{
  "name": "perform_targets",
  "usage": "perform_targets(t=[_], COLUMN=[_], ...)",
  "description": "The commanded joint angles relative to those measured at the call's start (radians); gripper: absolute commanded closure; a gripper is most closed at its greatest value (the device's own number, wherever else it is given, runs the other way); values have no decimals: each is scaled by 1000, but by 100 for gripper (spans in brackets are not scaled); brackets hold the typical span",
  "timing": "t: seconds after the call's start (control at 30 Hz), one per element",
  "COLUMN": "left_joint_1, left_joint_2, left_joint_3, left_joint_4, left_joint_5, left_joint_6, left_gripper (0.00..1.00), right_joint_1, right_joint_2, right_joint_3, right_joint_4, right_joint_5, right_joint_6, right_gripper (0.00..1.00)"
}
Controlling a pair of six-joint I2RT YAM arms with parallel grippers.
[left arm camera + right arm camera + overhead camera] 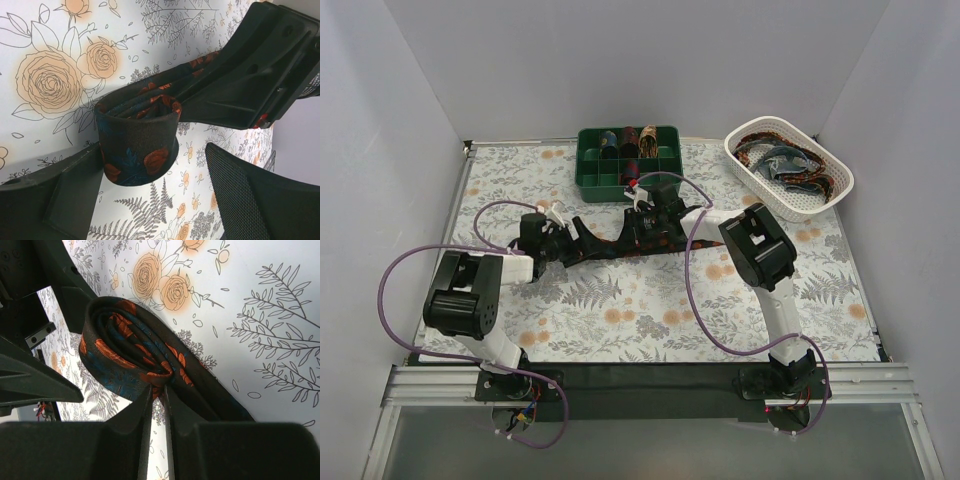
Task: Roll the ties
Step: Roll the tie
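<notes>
A dark tie with orange-red and blue print (616, 247) lies on the floral table cover between my two grippers. In the right wrist view its end is wound into a loose coil (117, 352), and my right gripper (159, 389) is shut on a fold of the fabric at the coil's edge. In the left wrist view the coil (137, 150) stands between my left gripper's (154, 162) wide-open fingers, against the left finger (55, 200) and apart from the mesh-padded one (260, 200). In the top view the left gripper (575, 240) and the right gripper (645, 230) face each other.
A green compartment box (665, 170) with several rolled ties stands at the back middle. A white basket (830, 190) with loose ties stands at the back right. Purple cables (695, 290) loop over the table. White walls enclose the sides.
</notes>
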Motion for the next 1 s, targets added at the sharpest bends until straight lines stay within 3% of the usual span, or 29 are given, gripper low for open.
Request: perform_targets(t=[0.0,0.67,0.77,0.97], left_joint_1=[-13,-71,-77,-83], left_joint_2=[37,78,84,66], left_joint_3=[-6,8,8,-12], left_joint_4=[-48,0,9,14], left_joint_5=[-42,-176,-182,-205], left_joint_6=[29,-7,-13,-42], left_gripper=[26,43,48,74], right_joint_1=[0,-1,-1,-3], right_joint_2=[16,23,17,-57], right_joint_3=[35,36,30,-5], right_joint_4=[24,24,24,23], right_joint_5=[-13,-22,-20,10], right_joint_6=[-2,8,6,-6], right_gripper=[81,82,81,80])
